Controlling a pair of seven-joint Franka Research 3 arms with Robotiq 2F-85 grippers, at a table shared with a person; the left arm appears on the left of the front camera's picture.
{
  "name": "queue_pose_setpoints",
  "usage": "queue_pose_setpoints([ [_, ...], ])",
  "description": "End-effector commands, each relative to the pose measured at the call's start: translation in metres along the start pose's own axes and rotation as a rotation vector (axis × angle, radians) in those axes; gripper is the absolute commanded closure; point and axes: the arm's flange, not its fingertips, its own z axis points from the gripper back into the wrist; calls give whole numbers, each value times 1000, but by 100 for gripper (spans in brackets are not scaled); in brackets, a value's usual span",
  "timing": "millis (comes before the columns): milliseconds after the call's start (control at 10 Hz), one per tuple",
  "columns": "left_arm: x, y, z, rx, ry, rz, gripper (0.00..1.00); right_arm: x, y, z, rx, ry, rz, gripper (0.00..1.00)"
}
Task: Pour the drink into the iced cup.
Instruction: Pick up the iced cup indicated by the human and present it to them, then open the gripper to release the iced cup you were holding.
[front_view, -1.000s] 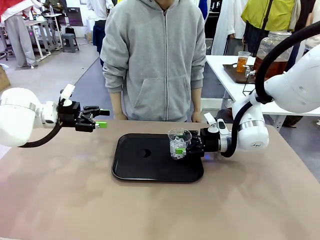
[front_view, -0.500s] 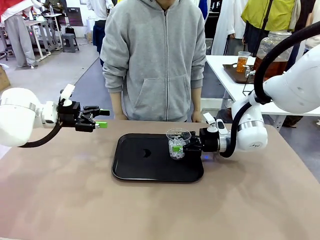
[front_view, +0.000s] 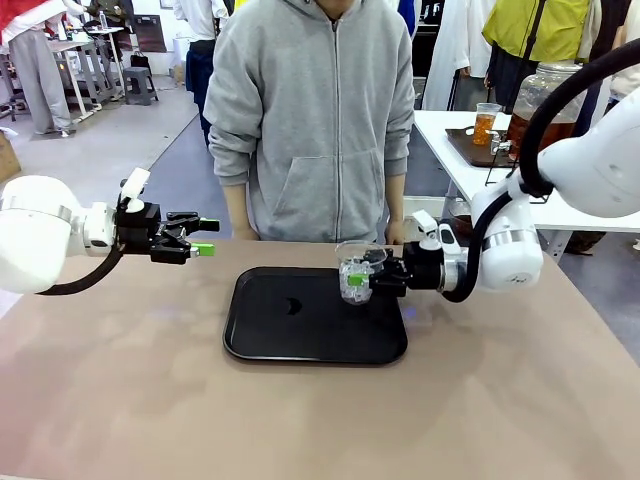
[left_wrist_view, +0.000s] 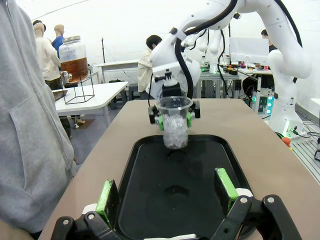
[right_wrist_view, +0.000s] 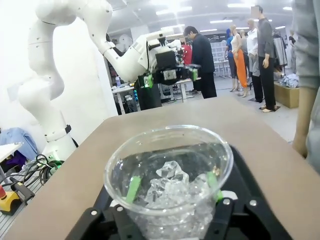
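The iced cup (front_view: 356, 272), clear plastic with ice cubes in it, hangs just above the black tray (front_view: 290, 335) with my right gripper (front_view: 358, 285) shut on its sides. In the right wrist view the cup (right_wrist_view: 170, 180) sits between the green pads (right_wrist_view: 133, 189). The left wrist view shows the cup (left_wrist_view: 174, 125) upright over the tray's far end. My left gripper (front_view: 205, 240) hovers open left of the tray, holding nothing; its fingers (left_wrist_view: 107, 196) stand wide apart. The drink, amber-brown, is in a big glass jar (front_view: 545, 105) on a white table behind, also seen as the jar (left_wrist_view: 73, 57).
A person in a grey hoodie (front_view: 315, 120) stands at the table's far edge, right behind the tray. A small cup of orange liquid (front_view: 486, 122) stands on a dark tray beside the jar. My left arm's gripper (right_wrist_view: 167, 75) is far to the left of the cup.
My right gripper has raised the iced cup off the tray. The left arm has stayed put.
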Motion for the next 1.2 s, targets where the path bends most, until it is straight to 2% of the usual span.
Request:
queue_pose_setpoints([
  [0,2,0,0,-3,-5,6,0,46,-5,4,-20,34,40,37],
  [300,2,0,0,-3,-5,6,0,95,-11,0,-4,33,38,37],
  [400,2,0,0,-3,-5,6,0,99,-13,-3,8,49,45,37],
  [500,2,0,0,-3,-5,6,0,85,-8,4,-20,9,70,37],
  [1100,2,0,0,-3,-5,6,0,85,-8,4,-20,9,70,37],
])
